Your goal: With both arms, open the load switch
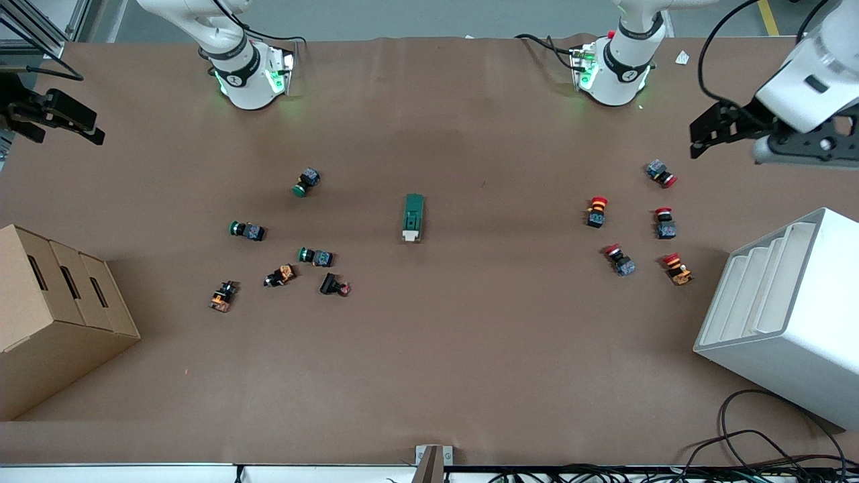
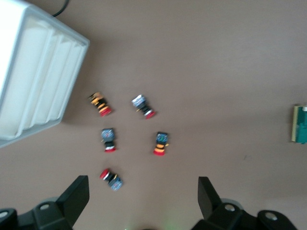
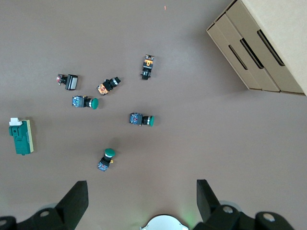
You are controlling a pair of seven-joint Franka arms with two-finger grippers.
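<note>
load switch (image 1: 413,217): dark green oblong, cream lever end toward front camera, lies mid-surface (image 1: 429,349). left gripper (image 1: 701,137), moving, and right gripper (image 1: 80,131), waiting, are aloft at their ends, jaws spread, empty.

The load switch (image 2: 301,124) is cut by the left wrist view's edge, so only part of its green body shows. In the front view the right hand (image 1: 64,121) is cropped at the frame's side, and so are the cardboard box (image 1: 47,315) and white rack (image 1: 785,315). The push buttons' markings are too small to read.
</note>
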